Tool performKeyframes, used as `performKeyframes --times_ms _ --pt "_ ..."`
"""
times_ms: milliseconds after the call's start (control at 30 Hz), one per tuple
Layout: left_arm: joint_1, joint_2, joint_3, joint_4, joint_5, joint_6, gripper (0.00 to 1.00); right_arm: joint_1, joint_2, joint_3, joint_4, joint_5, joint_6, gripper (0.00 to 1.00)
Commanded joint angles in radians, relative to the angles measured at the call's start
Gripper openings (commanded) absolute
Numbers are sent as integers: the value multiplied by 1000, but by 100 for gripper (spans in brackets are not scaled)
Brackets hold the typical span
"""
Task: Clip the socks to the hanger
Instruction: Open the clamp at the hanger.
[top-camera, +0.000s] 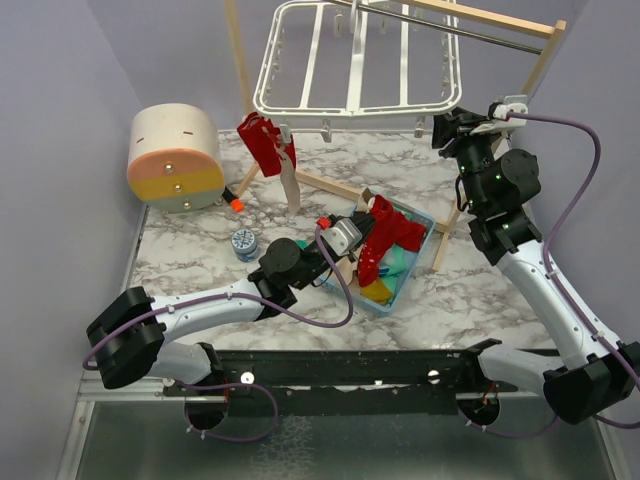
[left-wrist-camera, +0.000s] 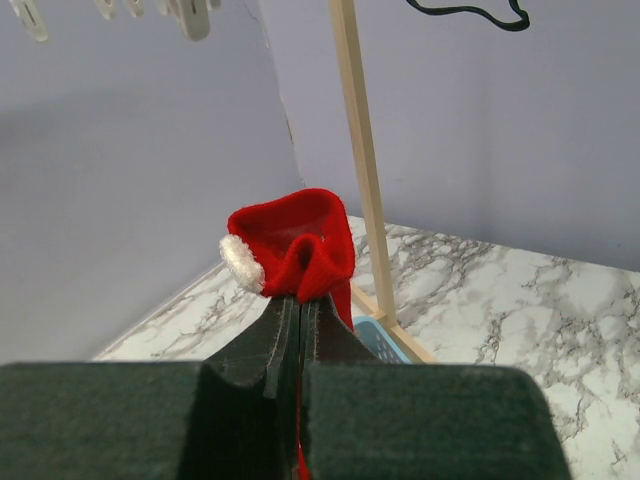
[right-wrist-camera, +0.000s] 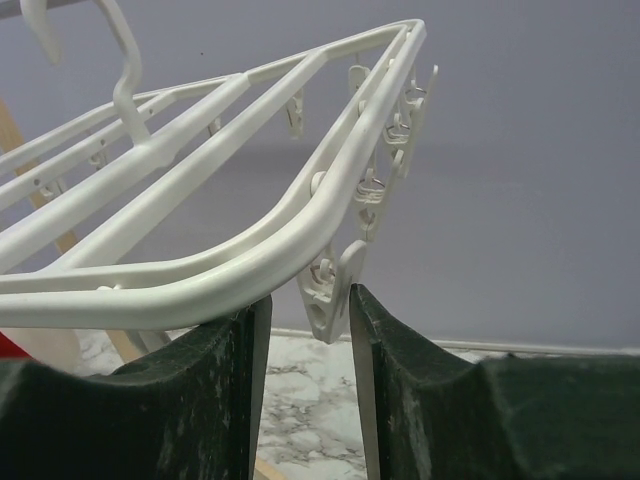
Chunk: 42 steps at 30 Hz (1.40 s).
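Red sock (left-wrist-camera: 298, 240), white fluff at one edge: bunched and pinched in the left hand (left-wrist-camera: 300, 308), whose fingers are closed tight on the fabric. From above, this sock hangs off the hand over the basket (top-camera: 420, 243). The basket is light blue and sits on the marble desk (top-camera: 200, 265) near the middle.

Loose socks (top-camera: 385, 285) lie in the basket: red, teal and yellow.

Hung sock (top-camera: 265, 142), red, dangles at the near-left corner of the hanger (top-camera: 350, 108).

The hanger is a white frame with crossbars. It hangs off the wooden stand (top-camera: 325, 183) at the far side of the desk, with clips under its rails.

The right hand (right-wrist-camera: 308, 305) is raised at the hanger's near-right corner. Its jaws stand apart with one clip (right-wrist-camera: 333, 288) between them. The clip is against or just beside one finger (right-wrist-camera: 375, 380), and there is a gap on the other side. It is not gripped.

Far left on the desk is a small rounded chest of drawers, banded beige, pink and yellow. A small jar (top-camera: 243, 242) stands between the chest of drawers and the basket.
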Motion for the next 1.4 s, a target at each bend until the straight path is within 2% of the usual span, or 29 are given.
performKeyframes --times_ms 0,300,667,733,867,933,1233,1367 --pt "3 -15 -15 34 7 -5 0 4 -1 42 7 -24 -12 40" --pt "3 -16 -15 34 10 -5 0 4 4 76 -30 -42 -13 25" --pt "3 -17 -15 34 9 -7 0 4 5 106 -84 -58 -3 13" --pt "3 -17 -15 34 9 -6 0 4 1 105 -91 -58 -2 18" --pt "3 -18 -15 34 9 -6 0 4 -4 100 -106 -63 -2 42" --pt "3 -16 -15 34 11 -7 0 4 -5 96 -108 -58 -2 48" --pt "3 -15 -16 34 10 -8 0 4 -9 67 -83 -16 -10 65" --pt "3 -16 -15 34 10 -7 0 4 -3 73 -72 0 9 67"
